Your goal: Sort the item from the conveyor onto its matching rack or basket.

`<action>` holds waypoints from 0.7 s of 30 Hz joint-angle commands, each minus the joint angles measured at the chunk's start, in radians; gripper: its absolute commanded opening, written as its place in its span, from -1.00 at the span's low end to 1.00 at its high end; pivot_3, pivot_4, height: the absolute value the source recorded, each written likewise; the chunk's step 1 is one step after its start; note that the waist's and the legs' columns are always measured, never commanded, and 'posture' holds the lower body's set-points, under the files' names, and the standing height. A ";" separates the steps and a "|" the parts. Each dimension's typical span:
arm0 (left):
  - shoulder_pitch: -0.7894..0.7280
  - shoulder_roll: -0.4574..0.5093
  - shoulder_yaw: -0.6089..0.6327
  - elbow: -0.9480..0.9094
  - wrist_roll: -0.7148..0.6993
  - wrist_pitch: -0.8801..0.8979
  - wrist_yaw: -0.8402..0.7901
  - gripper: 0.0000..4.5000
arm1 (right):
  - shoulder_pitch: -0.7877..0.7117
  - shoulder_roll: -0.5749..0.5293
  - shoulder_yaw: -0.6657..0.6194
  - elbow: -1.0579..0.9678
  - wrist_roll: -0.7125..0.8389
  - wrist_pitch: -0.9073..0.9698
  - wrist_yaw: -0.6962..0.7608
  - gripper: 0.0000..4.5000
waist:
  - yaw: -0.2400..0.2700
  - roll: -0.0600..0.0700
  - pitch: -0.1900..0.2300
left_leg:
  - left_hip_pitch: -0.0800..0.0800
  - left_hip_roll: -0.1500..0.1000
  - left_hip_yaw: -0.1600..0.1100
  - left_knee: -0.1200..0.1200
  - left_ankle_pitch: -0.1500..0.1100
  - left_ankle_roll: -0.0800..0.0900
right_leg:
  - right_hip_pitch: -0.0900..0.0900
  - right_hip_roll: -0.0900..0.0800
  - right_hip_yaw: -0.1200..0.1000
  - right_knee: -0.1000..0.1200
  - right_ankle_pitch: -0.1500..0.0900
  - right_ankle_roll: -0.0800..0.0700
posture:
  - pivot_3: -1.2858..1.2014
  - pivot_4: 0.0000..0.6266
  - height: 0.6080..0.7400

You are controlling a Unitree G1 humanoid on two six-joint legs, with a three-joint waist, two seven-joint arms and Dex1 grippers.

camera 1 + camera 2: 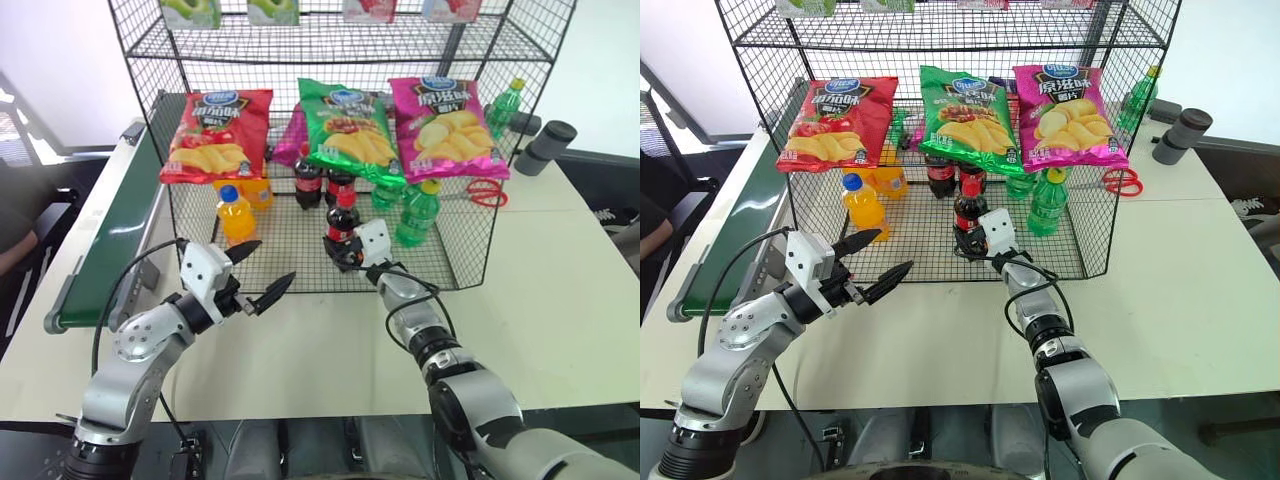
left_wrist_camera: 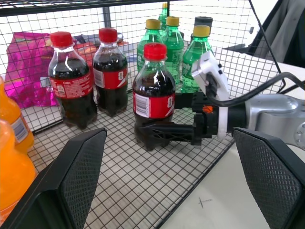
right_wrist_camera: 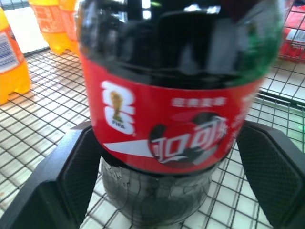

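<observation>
So the cola bottle (image 2: 153,90) is standing upright on the grid floor of the black wire rack (image 1: 455,255), near the front edge and about in the middle. The right gripper (image 3: 157,162) reaches into the rack, and the bottle sits right between its two fingers (image 3: 71,167). In the right wrist view the bottle's base stands between the black pads with a little gap on each side, so the jaws look spread apart around it, not squeezing it. The left wrist view shows the same thing from the side: the fingers are low down by the bottle's foot and the red label is above them.

The left gripper (image 1: 262,272) hangs over the white surface (image 1: 560,300) just in front of the rack, empty, its jaws spread wide and pointing towards the bottle and the other gripper.

Behind the bottle there are two more cola bottles (image 2: 90,76), with green bottles with yellow caps (image 2: 164,52) off to their right. An orange-drink bottle with a blue cap (image 1: 235,215) stands to the left. Red (image 1: 218,135), green (image 1: 345,130) and pink crisp bags (image 1: 445,125) hang across the front of the tier above. The green conveyor (image 1: 115,240) runs along the left side of the surface, with nothing on the belt that I can see.
</observation>
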State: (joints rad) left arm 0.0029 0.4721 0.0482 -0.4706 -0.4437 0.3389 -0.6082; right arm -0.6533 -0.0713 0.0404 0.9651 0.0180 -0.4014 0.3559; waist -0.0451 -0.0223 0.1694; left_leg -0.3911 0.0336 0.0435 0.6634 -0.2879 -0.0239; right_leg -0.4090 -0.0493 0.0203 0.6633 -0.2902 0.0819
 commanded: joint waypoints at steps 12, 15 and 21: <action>0.009 0.004 0.023 -0.004 -0.010 0.001 -0.001 1.00 | 0.138 -0.100 0.028 -0.344 0.017 0.015 0.156 0.99 | 0.001 0.000 0.000 | 0.000 0.000 0.000 0.000 0.000 0.000 | 0.000 0.000 0.000 0.000 0.000 0.000 | 0.03 -0.52 0.91; 0.012 0.004 0.024 -0.002 -0.007 0.006 0.004 1.00 | 0.181 -0.134 0.048 -0.433 0.017 0.056 0.210 0.99 | 0.001 0.000 0.000 | 0.000 0.000 0.000 0.000 0.000 0.000 | 0.000 0.000 0.000 0.000 0.000 0.000 | 0.03 -0.52 0.91; 0.004 0.012 0.039 0.011 -0.008 0.034 0.018 1.00 | 0.300 -0.232 0.032 -0.685 0.100 0.205 0.335 0.99 | 0.003 0.000 0.000 | 0.000 0.000 0.000 0.000 0.000 0.000 | 0.000 0.000 0.000 0.000 0.000 0.000 | 0.03 -0.52 0.91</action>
State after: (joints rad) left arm 0.0128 0.4739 0.0584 -0.4462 -0.4458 0.3685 -0.5976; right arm -0.3669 -0.2789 0.0898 0.3807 0.0752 -0.2244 0.6552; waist -0.0417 -0.0220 0.1693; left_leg -0.3910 0.0334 0.0431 0.6634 -0.2880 -0.0238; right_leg -0.4086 -0.0500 0.0203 0.6630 -0.2902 0.0819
